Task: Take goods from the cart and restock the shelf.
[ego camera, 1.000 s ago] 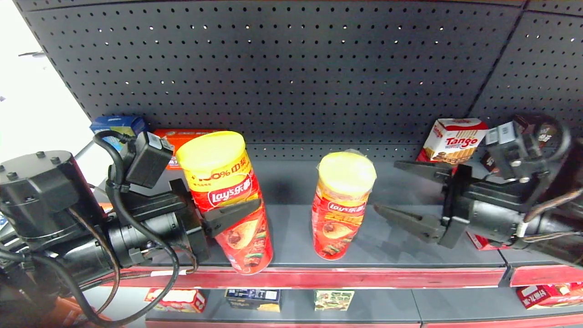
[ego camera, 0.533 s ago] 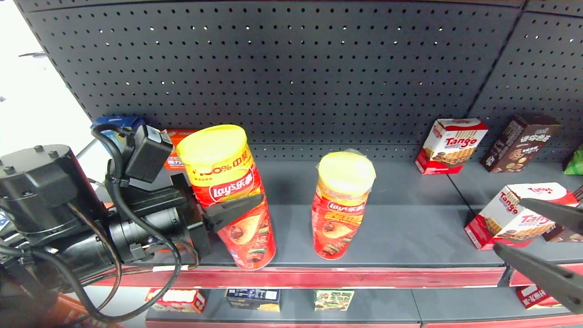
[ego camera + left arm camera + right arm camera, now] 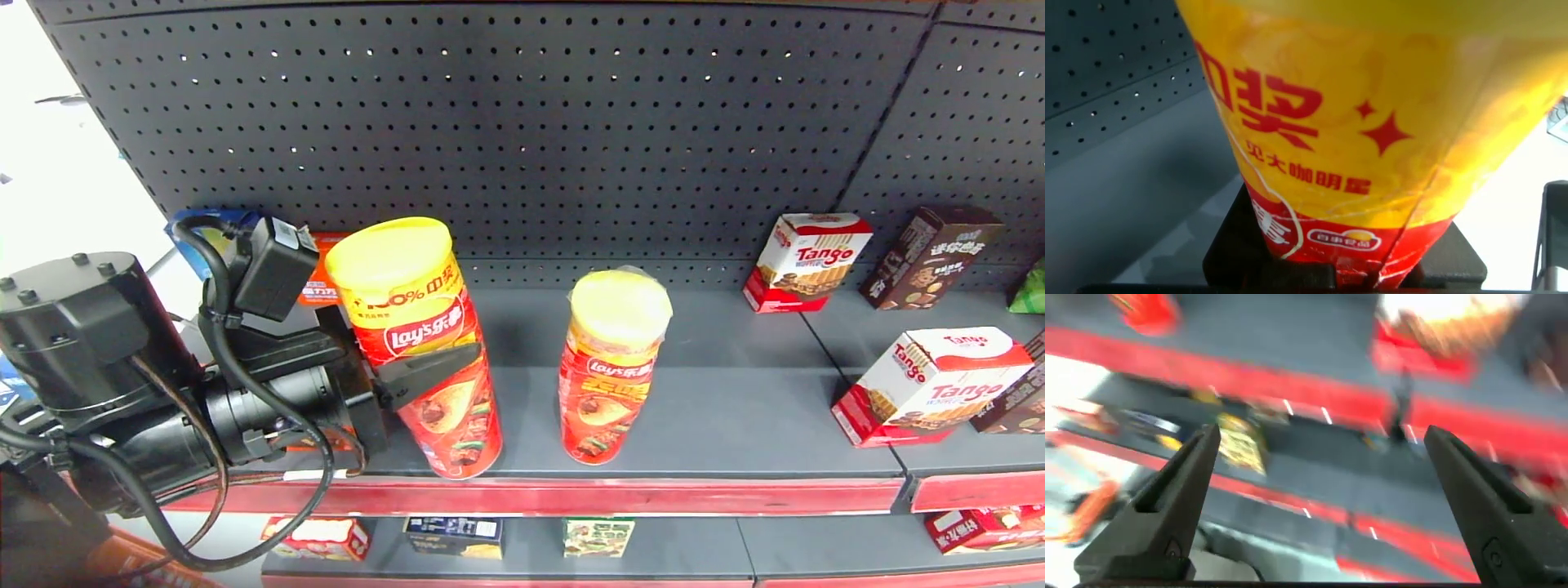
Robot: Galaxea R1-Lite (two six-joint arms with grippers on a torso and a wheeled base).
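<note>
The left gripper [image 3: 426,372] is clamped around the middle of a yellow-lidded chips can [image 3: 406,314]. This can leans slightly, its base at the front edge of the shelf [image 3: 735,425], near and left of 1 standing second can [image 3: 611,384]. The right gripper [image 3: 1323,502] is spread wide, holding nothing.

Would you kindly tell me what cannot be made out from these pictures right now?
- Head view: the chip can hides the left gripper's far finger; whether its base rests on the shelf is unclear.
- Head view: the left arm covers most of the orange box.
- Right wrist view: blur leaves the goods beyond the open right gripper unidentifiable.
</note>
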